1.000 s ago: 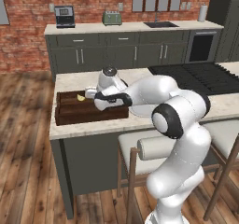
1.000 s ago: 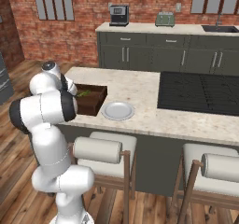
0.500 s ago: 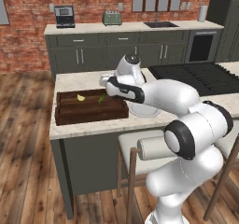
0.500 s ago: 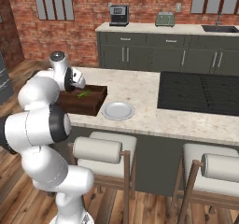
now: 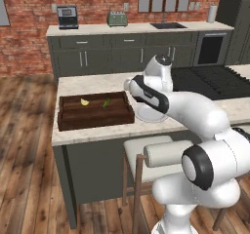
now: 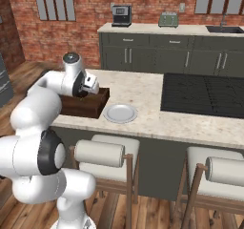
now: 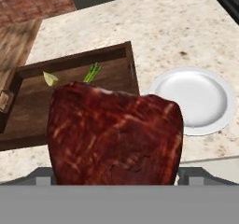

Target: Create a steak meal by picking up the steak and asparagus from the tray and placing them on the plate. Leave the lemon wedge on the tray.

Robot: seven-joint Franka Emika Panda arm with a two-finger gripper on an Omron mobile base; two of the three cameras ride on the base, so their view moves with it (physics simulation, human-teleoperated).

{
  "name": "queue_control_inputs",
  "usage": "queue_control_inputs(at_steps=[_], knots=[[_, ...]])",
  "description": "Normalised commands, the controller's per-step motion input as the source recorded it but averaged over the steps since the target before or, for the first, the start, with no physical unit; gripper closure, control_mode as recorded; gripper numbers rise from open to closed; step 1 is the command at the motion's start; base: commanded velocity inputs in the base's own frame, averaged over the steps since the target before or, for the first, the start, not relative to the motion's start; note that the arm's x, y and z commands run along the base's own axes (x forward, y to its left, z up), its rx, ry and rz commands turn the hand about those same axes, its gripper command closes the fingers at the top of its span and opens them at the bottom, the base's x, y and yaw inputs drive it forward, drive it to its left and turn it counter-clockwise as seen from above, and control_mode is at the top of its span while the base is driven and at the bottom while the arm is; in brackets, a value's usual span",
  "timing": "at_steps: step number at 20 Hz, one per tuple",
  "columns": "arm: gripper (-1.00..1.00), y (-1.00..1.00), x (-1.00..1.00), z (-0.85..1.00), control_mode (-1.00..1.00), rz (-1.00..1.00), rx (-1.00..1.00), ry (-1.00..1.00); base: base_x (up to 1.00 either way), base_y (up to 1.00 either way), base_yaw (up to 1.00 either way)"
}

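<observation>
In the left base view the steak is off the tray (image 5: 95, 112) and in transit, which I judge to be the first carry of the task; the lemon wedge (image 5: 84, 102) and the asparagus (image 5: 106, 103) lie apart on the tray floor, and the white plate (image 5: 149, 115) sits just beside the tray's right end, partly hidden by the arm. In the right base view the gripper (image 6: 90, 85) hangs above the tray's near corner (image 6: 97, 105), close to the bare plate (image 6: 120, 113); the meat itself is too small to make out there. In the hand view the steak (image 7: 114, 136) fills the foreground, clamped between widely spread jaws whose tips show at its lower edges, so the pincer is near its full spread yet gripping the wide chunk; behind it lie the tray (image 7: 130, 59), the wedge (image 7: 50, 79), the green stalk (image 7: 92, 72) and the plate (image 7: 191, 98). The next move likely calls for shifting over the plate, lowering, and releasing.
</observation>
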Motion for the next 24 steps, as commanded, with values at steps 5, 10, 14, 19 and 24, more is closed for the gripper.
queue_control_inputs(at_steps=[5, 10, 14, 19, 24], knots=[[1.0, -0.78, -0.2, -0.02, -1.0, -0.01, 0.0, 0.0, 0.0, 0.0, 0.0], [1.0, -0.58, -0.02, -0.19, -1.0, 0.0, 0.0, 0.0, 0.0, 0.0, 0.0], [1.0, -0.34, 0.03, -0.29, -1.0, 0.0, -0.02, 0.0, 0.0, 0.0, 0.0], [1.0, -0.25, 0.1, -0.33, -1.0, 0.0, -0.02, 0.0, 0.0, 0.0, 0.0], [1.0, -0.21, 0.18, -0.27, -1.0, 0.0, 0.0, 0.01, 0.0, 0.0, 0.0]])
